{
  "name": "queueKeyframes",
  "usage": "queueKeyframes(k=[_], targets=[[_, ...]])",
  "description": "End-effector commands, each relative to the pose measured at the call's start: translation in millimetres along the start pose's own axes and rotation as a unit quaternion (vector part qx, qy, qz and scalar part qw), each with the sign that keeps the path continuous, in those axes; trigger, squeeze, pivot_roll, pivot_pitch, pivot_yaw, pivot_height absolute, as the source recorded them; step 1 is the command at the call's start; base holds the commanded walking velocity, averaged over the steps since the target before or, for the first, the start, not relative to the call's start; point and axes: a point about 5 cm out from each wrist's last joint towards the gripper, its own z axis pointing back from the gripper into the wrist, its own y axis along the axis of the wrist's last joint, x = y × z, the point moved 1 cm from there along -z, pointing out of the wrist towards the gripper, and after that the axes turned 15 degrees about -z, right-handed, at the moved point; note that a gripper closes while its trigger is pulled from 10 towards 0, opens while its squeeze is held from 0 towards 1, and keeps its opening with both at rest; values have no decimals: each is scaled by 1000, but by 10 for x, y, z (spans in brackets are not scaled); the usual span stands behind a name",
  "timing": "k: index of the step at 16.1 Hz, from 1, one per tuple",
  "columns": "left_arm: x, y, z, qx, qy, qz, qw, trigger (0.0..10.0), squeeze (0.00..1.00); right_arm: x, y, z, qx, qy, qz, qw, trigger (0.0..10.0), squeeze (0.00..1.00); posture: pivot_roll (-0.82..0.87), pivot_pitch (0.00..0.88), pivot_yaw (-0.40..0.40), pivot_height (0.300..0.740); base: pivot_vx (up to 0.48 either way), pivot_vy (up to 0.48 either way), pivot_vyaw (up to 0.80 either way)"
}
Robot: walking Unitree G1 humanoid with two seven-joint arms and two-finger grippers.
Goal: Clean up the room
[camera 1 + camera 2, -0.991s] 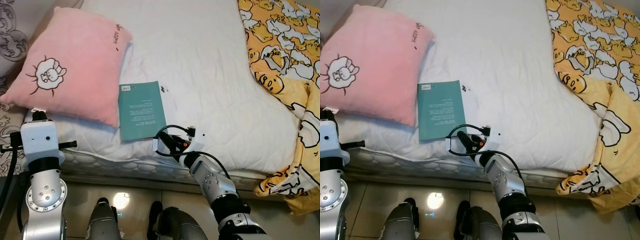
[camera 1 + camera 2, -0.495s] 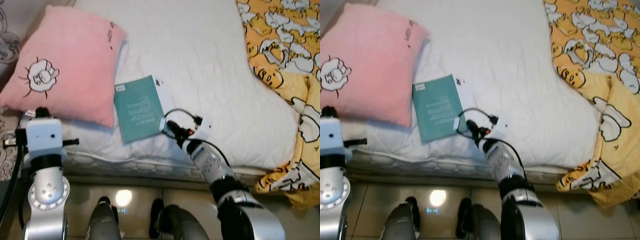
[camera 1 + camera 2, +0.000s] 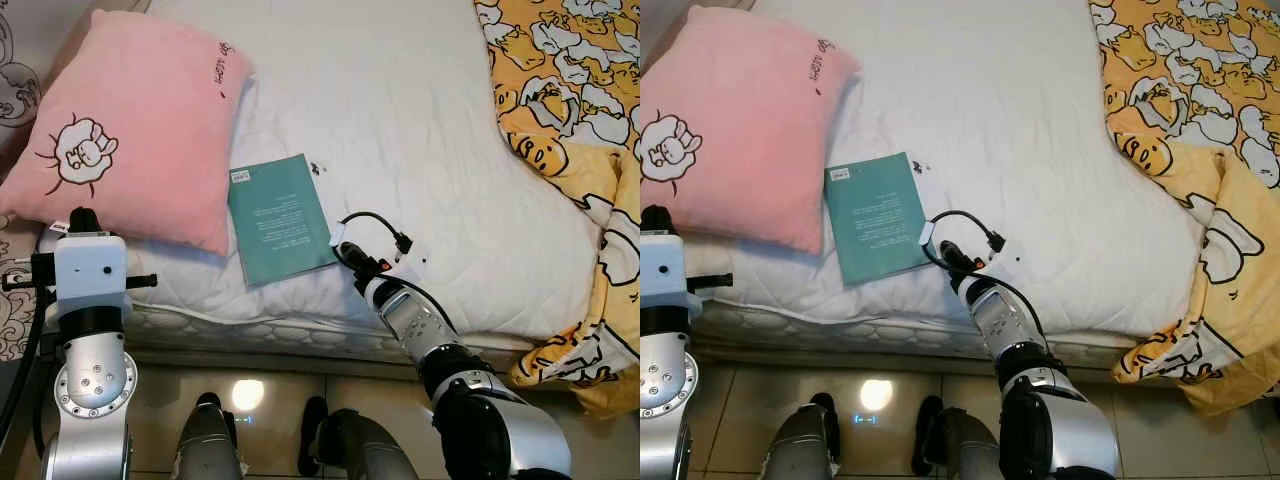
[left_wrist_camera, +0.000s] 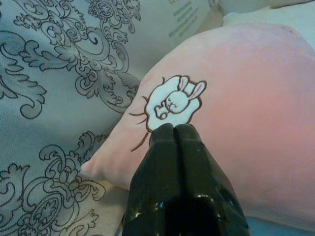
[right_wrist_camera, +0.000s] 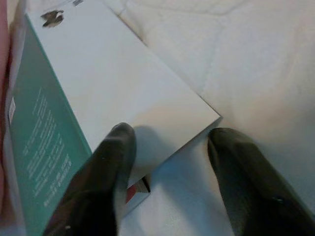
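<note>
The teal book (image 3: 279, 218) lies on the white bed (image 3: 420, 150), at 3 o'clock of the pink pillow (image 3: 130, 130). The right gripper (image 5: 167, 162), fingers spread wide, straddles its corner. The left gripper (image 4: 174, 132) is closed, empty.

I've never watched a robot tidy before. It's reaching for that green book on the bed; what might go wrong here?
1. The right tool is open around only a corner of the book. A corner grip could let it slip or bend the pages.
2. The book lies near the edge of the bed; a nudge might push it off onto the floor.
3. The book touches the pink pillow, so lifting could drag that along.
The left tool is shut, by the pillow.
</note>
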Motion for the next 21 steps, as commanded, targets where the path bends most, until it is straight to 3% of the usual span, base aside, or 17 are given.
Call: queueKeyframes(k=[1, 6, 11, 12, 15, 18, 21], targets=[[-6, 37, 13, 10, -1, -3, 1000, 10000, 0, -54, -232, -34, -28, -6, -31, 999, 0, 0, 254, 299, -219, 740, 0, 0, 0], [21, 61, 1, 20, -7, -8, 1000, 10000, 0, -249, -396, -98, -49, 15, -32, 998, 0, 0, 251, 300, -214, 740, 0, 0, 0], [17, 81, -47, 29, -4, -14, 999, 10000, 0, -620, -516, -176, -70, 70, 1, 995, 0, 0, 254, 290, -228, 740, 0, 0, 0], [3, 76, -59, 30, 1, -17, 999, 10000, 0, -770, -563, -195, -77, 95, 5, 992, 0, 0, 255, 285, -232, 740, 0, 0, 0], [-7, 84, -75, 32, 7, -20, 999, 10000, 0, -998, -631, -212, -91, 133, -2, 987, 0, 0, 259, 278, -239, 740, 0, 0, 0], [-26, 90, -75, 36, 12, -26, 999, 10000, 0, -1078, -751, -209, -111, 136, -12, 984, 0, 0, 272, 270, -246, 740, 0, 0, 0], [-68, 78, -68, 37, 19, -34, 999, 10000, 0, -1038, -956, -176, -146, 118, -47, 981, 0, 0, 298, 264, -254, 740, 0, 0, 0]])
